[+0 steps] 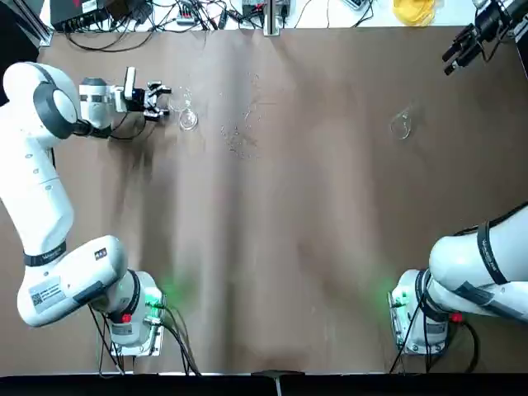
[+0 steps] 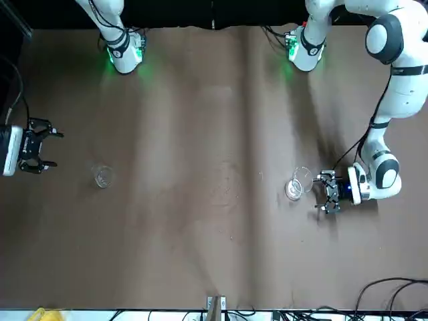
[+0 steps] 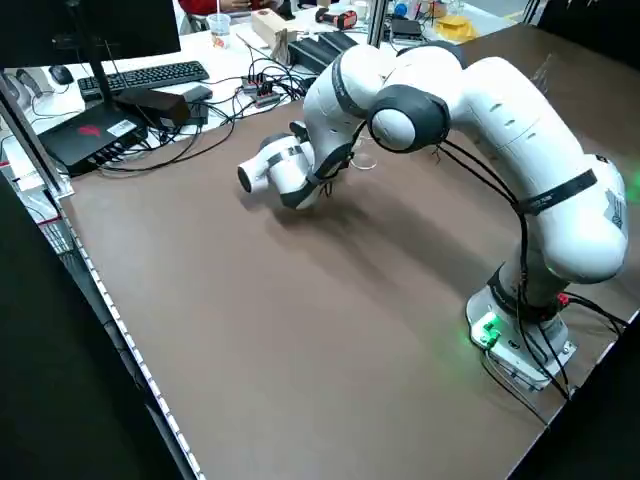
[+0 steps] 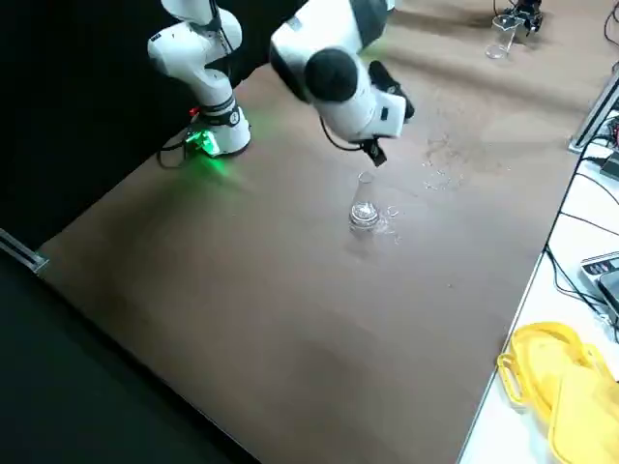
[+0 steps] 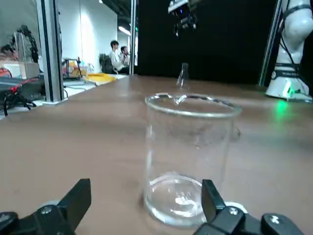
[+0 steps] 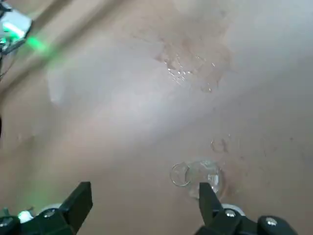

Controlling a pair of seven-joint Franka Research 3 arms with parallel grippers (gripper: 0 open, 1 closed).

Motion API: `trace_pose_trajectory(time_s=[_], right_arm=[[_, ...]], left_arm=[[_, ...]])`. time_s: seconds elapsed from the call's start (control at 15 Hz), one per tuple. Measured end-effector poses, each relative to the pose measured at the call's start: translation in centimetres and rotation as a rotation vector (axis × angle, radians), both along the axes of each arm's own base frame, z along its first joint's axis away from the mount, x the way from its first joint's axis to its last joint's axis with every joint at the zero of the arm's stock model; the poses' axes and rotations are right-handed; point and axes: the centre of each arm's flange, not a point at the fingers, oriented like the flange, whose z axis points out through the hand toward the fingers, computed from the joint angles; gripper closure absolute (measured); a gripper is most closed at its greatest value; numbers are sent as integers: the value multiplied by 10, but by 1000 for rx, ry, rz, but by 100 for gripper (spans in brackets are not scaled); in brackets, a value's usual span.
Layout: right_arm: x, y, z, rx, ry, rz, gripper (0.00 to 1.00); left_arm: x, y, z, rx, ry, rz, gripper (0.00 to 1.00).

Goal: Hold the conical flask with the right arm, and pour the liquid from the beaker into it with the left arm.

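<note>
The beaker [image 1: 186, 113] stands upright at the far left of the table, a clear straight-sided cup [image 5: 188, 156] with a little clear liquid at its bottom. My left gripper [image 1: 162, 101] lies level and open just short of it, its fingers [image 5: 78, 198] spread wider than the glass. The conical flask [image 1: 401, 125] stands alone at the far right and also shows in the front view [image 2: 103, 176]. My right gripper [image 1: 462, 45] hangs open high over the table near the flask [image 6: 200, 176], looking down on it.
Spilled drops [image 1: 239, 132] glint on the brown table between the two vessels. Cables and electronics [image 1: 165, 12] line the far edge, with a yellow object [image 1: 412, 10] behind the flask's side. Both arm bases [image 1: 136, 318] sit at the near edge.
</note>
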Motion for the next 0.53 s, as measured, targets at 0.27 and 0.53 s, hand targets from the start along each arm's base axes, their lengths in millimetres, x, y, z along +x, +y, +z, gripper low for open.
trace_pose_trajectory(time_s=[0.27,0.53], right_arm=[[-9,-20,-43,208,-62,134,3],[-21,-45,-113,465,-225,280,6]], left_arm=[[6,-34,1,-32,-2,-22,0],[6,-43,-1,-36,-1,-33,0]])
